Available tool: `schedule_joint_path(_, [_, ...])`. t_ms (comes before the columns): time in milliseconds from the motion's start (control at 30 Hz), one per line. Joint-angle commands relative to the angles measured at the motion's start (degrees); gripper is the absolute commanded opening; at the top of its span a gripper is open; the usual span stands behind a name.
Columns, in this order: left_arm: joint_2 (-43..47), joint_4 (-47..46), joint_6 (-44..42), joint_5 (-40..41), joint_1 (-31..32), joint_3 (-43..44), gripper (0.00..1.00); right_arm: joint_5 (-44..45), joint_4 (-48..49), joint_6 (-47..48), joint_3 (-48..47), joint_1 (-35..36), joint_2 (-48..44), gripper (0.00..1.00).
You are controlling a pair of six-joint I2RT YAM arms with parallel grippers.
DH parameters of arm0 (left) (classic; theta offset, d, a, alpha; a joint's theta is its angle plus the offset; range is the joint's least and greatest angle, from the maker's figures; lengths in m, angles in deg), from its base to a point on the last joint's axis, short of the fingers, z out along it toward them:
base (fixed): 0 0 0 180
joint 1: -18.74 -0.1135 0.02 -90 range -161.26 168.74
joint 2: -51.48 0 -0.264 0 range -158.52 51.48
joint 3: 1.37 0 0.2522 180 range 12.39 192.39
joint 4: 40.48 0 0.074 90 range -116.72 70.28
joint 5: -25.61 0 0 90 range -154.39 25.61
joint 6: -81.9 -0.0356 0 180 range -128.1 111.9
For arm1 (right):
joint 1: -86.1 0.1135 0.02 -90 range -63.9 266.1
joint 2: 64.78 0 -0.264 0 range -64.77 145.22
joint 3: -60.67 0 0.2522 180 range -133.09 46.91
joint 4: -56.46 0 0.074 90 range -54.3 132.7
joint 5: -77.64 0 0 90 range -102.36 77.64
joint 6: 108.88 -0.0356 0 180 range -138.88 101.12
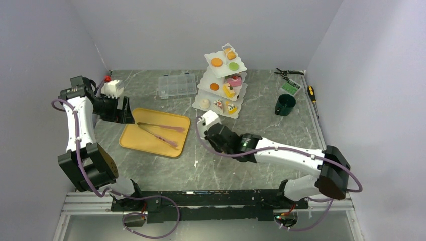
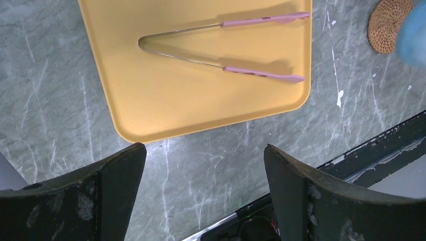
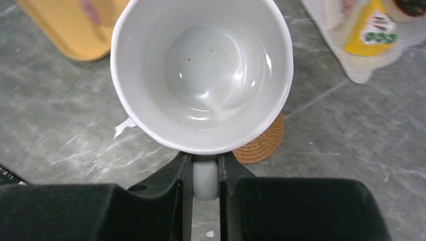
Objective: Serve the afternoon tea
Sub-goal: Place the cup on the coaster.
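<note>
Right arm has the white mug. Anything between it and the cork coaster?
Nothing visible. The right gripper holds the white mug by its handle, over the cork coaster, whose edge shows beneath it. The mug hides the rest.

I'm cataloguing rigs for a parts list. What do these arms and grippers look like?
The left arm and right arm have white links, black joints and looping purple cables. The left gripper and right gripper have black fingers, the left's scuffed.
</note>
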Motion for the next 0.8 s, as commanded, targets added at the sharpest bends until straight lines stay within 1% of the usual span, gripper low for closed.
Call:
schedule_joint_path(0, [1.27, 0.56, -1.10, -1.99, -0.09, 1.51, 0.93, 3.71, 2.34, -1.72, 1.42, -3.95, -3.88, 0.00])
schedule_joint_path(167, [1.12, 1.21, -1.46, -2.32, -0.09, 2.11, 0.93, 3.59, 1.40, -2.86, 4.82, -6.41, -5.51, 0.00])
schedule_joint_path(400, [0.91, 1.10, -1.70, -2.74, -0.09, 1.64, 0.93, 2.26, 2.07, -4.92, 8.40, -7.11, -5.36, 0.00])
schedule_joint_path(600, [0.35, 1.49, -1.77, -3.08, -0.09, 2.48, 0.93, 0.13, 3.17, -5.28, 9.18, -9.58, -3.79, 0.00])
schedule_joint_path(767, [0.24, 1.46, -1.76, -3.14, -0.14, 2.89, 0.93, -2.93, 1.60, -5.15, 7.72, -11.10, -1.38, 0.00])
